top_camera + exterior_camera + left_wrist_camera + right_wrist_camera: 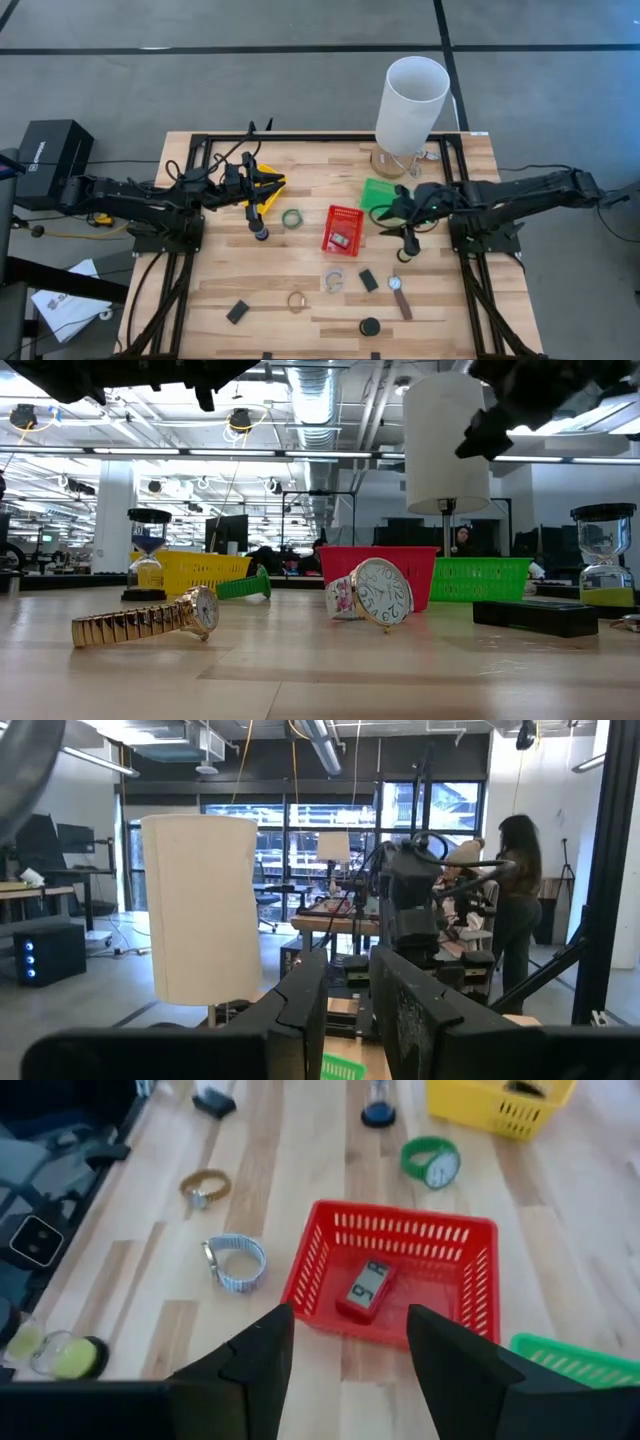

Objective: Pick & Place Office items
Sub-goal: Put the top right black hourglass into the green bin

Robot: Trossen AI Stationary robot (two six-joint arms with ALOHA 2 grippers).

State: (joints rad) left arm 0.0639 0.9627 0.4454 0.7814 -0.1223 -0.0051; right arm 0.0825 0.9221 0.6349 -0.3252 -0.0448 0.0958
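Above the table's right half, my right gripper (348, 1348) hangs partly open and empty, looking down at the red basket (320, 1265) with a small digital clock (366, 1288) already inside. To pick next, I should descend squarely over the pale-banded watch (235, 1261) lying in front of the basket. My left gripper (262, 192) waits by the yellow basket (268, 184), fingers apparently parted. Only the low view shows the watch faces standing upright.

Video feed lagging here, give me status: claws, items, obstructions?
Left claw by yellow basket, empty. Right claw open, empty, right of red basket. Digital clock inside. Watches loose on table. Nothing blocking.
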